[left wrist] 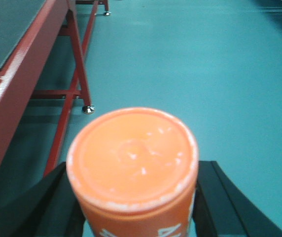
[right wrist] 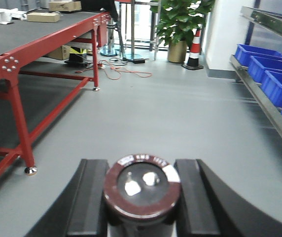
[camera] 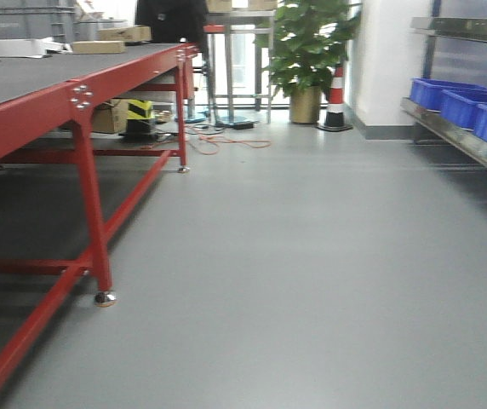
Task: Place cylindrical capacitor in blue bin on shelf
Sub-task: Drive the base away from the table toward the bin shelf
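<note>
In the right wrist view my right gripper is shut on the cylindrical capacitor, a dark brown-black cylinder with a maroon top rim and two shiny terminals, held upright between the black fingers. The left gripper is shut on an orange cylindrical container with a flat orange lid. The steel shelf runs along the right wall and carries blue bins; the shelf with its blue bins also shows at the right of the front view. Neither gripper appears in the front view.
A long red-framed table with a dark top stands on the left, with cardboard boxes on it. Ahead are a potted plant, a traffic cone, stools and orange cables on the grey floor.
</note>
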Controlling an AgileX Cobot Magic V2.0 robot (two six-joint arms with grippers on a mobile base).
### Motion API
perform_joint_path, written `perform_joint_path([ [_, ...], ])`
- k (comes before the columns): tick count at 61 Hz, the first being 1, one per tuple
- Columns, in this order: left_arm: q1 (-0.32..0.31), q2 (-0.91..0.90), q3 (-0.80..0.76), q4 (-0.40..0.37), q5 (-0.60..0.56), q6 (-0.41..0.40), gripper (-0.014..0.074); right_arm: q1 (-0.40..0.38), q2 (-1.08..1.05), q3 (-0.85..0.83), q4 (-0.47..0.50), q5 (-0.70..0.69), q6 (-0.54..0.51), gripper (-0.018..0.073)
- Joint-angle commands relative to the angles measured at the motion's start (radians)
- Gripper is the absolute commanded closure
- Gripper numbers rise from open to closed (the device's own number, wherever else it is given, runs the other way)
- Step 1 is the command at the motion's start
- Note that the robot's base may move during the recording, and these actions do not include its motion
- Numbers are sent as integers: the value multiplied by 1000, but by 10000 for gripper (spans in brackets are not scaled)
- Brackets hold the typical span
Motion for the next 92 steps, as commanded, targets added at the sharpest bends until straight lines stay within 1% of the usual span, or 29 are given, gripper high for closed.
perform_joint_path([
  [1, -7, -6, 1, -2, -26, -3, 707, 3, -6, -9, -7, -23, -3, 720],
  [92, -7, -6, 1, -2, -26, -3, 707, 3, -6, -9, -7, -23, -3, 720],
])
